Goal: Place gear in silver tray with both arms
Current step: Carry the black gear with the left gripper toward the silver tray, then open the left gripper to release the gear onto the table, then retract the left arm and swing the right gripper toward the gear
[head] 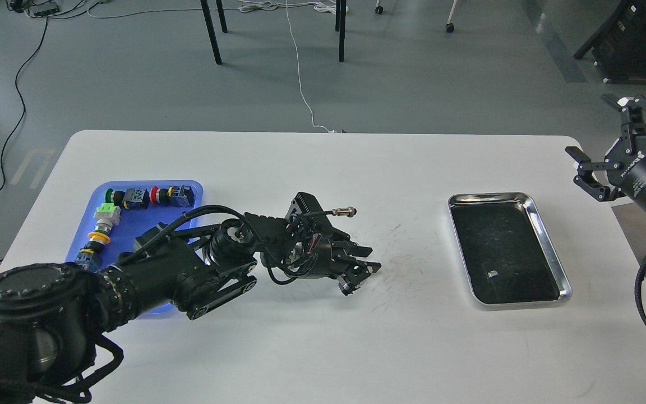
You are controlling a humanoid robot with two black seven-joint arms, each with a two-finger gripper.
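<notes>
Centrally, left gripper [363, 273], closure unclear, may carry nothing; silver tray [547, 238] at three o'clock; right gripper [600, 143] spread.

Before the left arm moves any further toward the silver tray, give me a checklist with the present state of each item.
1. Silver tray free to receive a part: ok, only a small bright speck or reflection shows on its dark bottom.
2. Left gripper holding a part: cannot tell, the fingers are dark and nothing is clearly seen between them.
3. Table path from left gripper to tray: ok, bare apart from scuff marks.
4. Right gripper out of the way: ok, it is open beyond the tray's far right corner.
5. Blue tray stocked: ok, several parts lie in it.
</notes>
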